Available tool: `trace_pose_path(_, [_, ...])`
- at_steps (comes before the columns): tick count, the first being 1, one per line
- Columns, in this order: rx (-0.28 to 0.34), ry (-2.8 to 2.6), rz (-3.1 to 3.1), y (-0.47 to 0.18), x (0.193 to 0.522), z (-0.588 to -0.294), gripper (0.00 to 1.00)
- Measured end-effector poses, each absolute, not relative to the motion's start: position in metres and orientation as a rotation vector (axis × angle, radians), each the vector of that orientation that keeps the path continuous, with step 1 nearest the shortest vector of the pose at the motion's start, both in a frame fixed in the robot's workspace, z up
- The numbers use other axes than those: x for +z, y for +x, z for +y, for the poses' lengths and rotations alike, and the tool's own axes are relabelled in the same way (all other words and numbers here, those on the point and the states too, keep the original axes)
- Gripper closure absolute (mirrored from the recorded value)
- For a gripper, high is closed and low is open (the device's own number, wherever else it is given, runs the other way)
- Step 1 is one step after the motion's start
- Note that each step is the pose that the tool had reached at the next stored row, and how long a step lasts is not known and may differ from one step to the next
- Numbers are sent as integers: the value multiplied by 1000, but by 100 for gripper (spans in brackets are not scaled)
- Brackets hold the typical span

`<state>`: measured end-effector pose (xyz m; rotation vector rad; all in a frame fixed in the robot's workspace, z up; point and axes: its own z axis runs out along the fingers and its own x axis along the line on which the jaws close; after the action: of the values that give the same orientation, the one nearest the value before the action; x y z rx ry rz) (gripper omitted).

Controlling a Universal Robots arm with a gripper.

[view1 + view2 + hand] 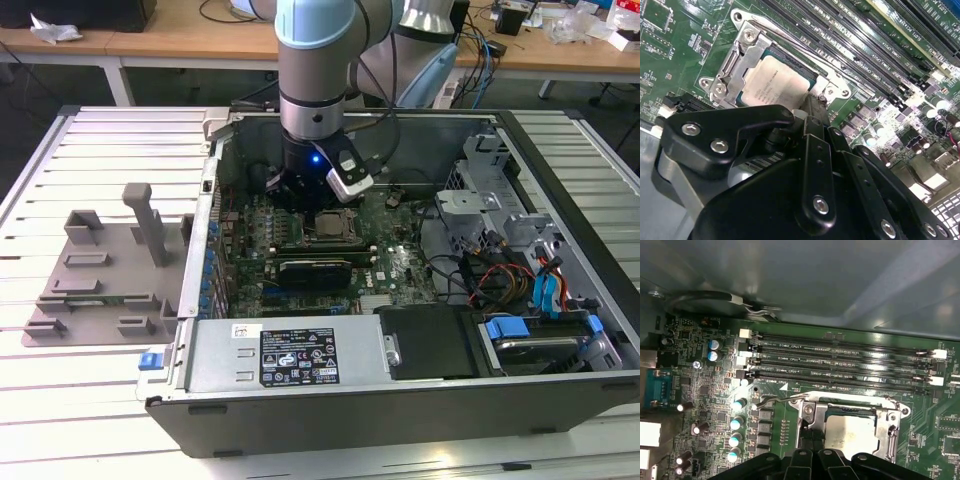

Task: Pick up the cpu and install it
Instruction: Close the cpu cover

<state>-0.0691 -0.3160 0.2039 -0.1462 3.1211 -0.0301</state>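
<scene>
While the cpu [774, 80] lies flat inside the socket frame [746, 49], its silvery top plate shows bare. The tool [815, 104] hangs over one edge of that frame, its fingers pressed together with nothing between them. Memory slots [840, 362] run alongside the frame, inside the open computer case [400, 405].

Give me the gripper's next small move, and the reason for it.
Probably a short, straight lift away from the board. The cpu lies flat inside the socket frame, and the gripper sits low at the cpu's edge, with the memory slots close by, so a sideways move could scrape something. I cannot tell whether the cpu is fully seated.
</scene>
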Motion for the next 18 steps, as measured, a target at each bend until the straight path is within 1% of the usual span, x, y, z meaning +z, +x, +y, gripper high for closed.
trace_pose_path(18, [-31,-146,3120,-71,208,-316,89])
